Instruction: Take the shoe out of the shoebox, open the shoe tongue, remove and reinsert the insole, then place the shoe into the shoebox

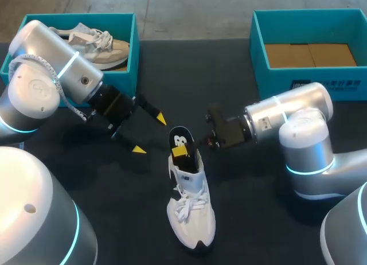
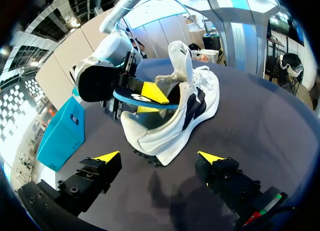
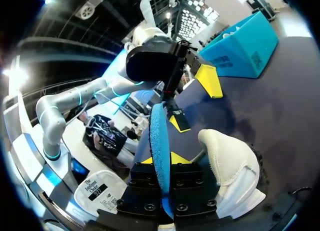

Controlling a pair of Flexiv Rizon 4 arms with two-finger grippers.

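Observation:
A white shoe (image 1: 190, 205) lies on the dark table, toe toward me, and in the left wrist view the shoe (image 2: 182, 116) stands upright on its sole. A blue-edged insole (image 1: 180, 139) sticks up out of the heel opening. My right gripper (image 1: 184, 152) is shut on the insole (image 3: 158, 141), whose edge runs between the yellow tips. The left wrist view shows the right gripper (image 2: 146, 102) holding the insole (image 2: 127, 96) at the shoe's opening. My left gripper (image 1: 150, 133) stands open left of the heel, nothing in it, and the left gripper (image 2: 159, 157) sits short of the sole.
A teal shoebox (image 1: 135, 44) at the back left holds another light shoe (image 1: 94, 42). A second teal shoebox (image 1: 258, 44) at the back right has only brown card on its floor. Bare dark table lies on both sides of the shoe.

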